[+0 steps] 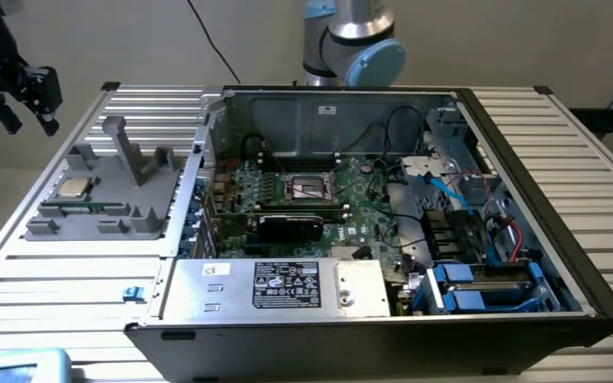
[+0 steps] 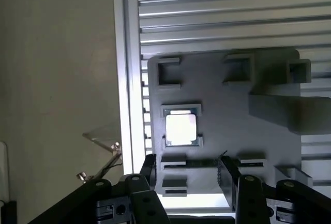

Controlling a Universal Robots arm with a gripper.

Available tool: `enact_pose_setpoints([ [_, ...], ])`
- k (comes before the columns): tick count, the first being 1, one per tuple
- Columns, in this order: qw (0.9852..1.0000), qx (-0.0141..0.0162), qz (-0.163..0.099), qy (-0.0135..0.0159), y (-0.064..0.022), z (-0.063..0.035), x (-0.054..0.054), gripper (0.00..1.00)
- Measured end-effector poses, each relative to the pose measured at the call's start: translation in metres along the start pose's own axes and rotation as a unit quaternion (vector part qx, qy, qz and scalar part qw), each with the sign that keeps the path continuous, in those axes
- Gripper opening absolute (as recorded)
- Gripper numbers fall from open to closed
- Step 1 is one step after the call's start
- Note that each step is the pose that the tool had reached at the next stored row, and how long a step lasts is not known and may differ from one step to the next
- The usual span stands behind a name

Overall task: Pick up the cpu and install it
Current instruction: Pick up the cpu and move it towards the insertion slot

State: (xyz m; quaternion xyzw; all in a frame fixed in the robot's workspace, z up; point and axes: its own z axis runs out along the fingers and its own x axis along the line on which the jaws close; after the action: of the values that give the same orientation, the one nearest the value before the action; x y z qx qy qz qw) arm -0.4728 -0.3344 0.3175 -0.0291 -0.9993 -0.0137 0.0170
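Ribbed aluminium slats make up the table [image 1: 594, 183], and most of it is taken by an open black computer case [image 1: 328, 116] lying on its side. Inside the case, a silver power supply [image 1: 274, 287] with a white label sits along the near edge, and the green motherboard [image 1: 365, 211] lies behind it. A black-framed socket [image 1: 312, 187] sits near the middle of the board.

Just beside the case, on the exterior view's left, a grey moulded fixture [image 1: 93, 227] with upright posts rests on the slats. The gripper [image 1: 29, 120] hangs in the air beyond the fixture's far corner, at the exterior view's left edge, touching nothing. Its two dark fingers [image 2: 151, 175] stand spread apart with nothing between them.

The cpu [image 1: 74, 188] lies flat in a square recess of the fixture, metal top up, well apart from the socket. From the wrist, the cpu [image 2: 180, 129] shows bright and square, clear of the fingers.
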Motion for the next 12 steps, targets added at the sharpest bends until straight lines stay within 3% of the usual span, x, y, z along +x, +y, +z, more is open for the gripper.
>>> enact_pose_setpoints([
  [10, 1.0000, 0.0001, -0.004, 0.0001, -0.0007, 0.0182, -0.001, 0.62],
  [11, 1.0000, 0.0001, -0.004, 0.0001, -0.0007, 0.0200, -0.001, 0.68],
  [12, 1.0000, 0.0001, -0.004, 0.0001, -0.0007, 0.0218, -0.001, 0.68],
])
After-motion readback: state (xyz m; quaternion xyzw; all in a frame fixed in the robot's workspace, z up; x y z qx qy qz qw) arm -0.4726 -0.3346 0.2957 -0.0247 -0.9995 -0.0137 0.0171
